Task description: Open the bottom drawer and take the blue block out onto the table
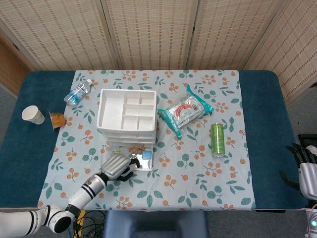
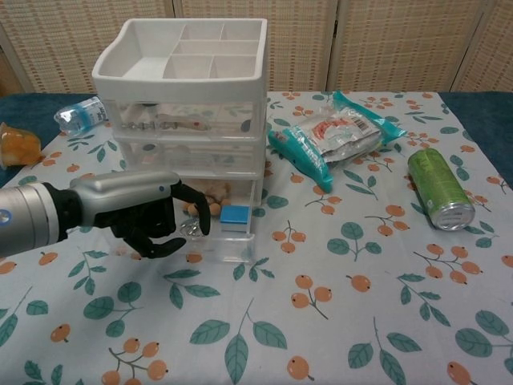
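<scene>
A white three-drawer unit (image 2: 180, 80) stands on the floral cloth, left of centre. Its clear bottom drawer (image 2: 229, 244) is pulled partway out toward me. Inside it lie the blue block (image 2: 233, 214), also seen from the head view as a blue block (image 1: 147, 154), and some tan pieces behind it. My left hand (image 2: 144, 212) sits at the drawer's front left, fingers curled onto its front edge; from above the left hand (image 1: 116, 166) covers the drawer's front left part. My right hand (image 1: 304, 166) hangs off the table's right edge, fingers apart, holding nothing.
A green can (image 2: 437, 188) lies on its side at the right. A teal snack bag (image 2: 337, 132) is right of the unit. A water bottle (image 2: 80, 112), an orange cup (image 2: 18, 143) and a paper cup (image 1: 33, 114) are at the left.
</scene>
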You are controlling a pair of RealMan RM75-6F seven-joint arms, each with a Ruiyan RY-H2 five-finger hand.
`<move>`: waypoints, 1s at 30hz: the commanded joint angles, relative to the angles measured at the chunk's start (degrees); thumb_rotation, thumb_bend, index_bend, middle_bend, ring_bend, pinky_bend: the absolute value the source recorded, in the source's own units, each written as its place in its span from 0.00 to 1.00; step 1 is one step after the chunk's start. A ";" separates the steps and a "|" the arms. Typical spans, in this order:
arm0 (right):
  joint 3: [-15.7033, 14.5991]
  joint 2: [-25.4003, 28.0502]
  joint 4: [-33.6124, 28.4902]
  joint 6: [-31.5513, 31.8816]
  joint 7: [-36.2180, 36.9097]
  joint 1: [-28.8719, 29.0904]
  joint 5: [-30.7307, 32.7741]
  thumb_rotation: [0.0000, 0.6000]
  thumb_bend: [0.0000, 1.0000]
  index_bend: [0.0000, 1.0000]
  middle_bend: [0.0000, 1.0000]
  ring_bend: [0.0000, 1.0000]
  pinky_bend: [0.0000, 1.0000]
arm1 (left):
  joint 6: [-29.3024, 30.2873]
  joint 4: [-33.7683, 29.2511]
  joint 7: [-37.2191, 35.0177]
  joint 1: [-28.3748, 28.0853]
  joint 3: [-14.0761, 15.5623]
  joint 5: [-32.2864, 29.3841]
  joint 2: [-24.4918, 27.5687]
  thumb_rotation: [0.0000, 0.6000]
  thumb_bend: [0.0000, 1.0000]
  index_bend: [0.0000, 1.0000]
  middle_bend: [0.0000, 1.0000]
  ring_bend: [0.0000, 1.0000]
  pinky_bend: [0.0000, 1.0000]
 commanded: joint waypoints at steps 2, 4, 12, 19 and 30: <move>0.01 0.02 0.05 -0.01 0.05 -0.03 0.08 1.00 0.27 0.19 0.15 0.20 0.21 | 0.88 -0.69 -0.92 0.29 -0.15 1.04 0.90 1.00 0.48 0.33 0.96 1.00 1.00; 0.03 0.03 0.11 -0.05 0.10 -0.04 0.14 1.00 0.27 0.19 0.15 0.20 0.21 | 0.98 -1.06 -1.60 0.29 -0.19 1.63 1.61 1.00 0.48 0.33 0.96 1.00 1.00; -0.01 -0.08 0.16 -0.50 0.05 0.21 0.08 1.00 0.27 0.19 0.15 0.20 0.21 | -5.57 -0.54 -4.99 -3.32 -2.12 -0.11 5.18 1.00 0.51 0.28 0.97 1.00 1.00; -0.06 -0.05 0.09 -0.45 -0.06 0.01 0.40 1.00 0.27 0.19 0.15 0.20 0.22 | -12.37 1.30 -5.61 -6.97 -2.60 -2.98 7.22 1.00 0.58 0.22 0.97 1.00 1.00; -0.06 -0.24 0.37 -0.83 0.01 0.11 0.61 1.00 0.27 0.19 0.15 0.21 0.21 | -12.18 2.83 -1.08 -8.53 -1.45 -4.70 7.22 1.00 0.59 0.17 0.97 1.00 1.00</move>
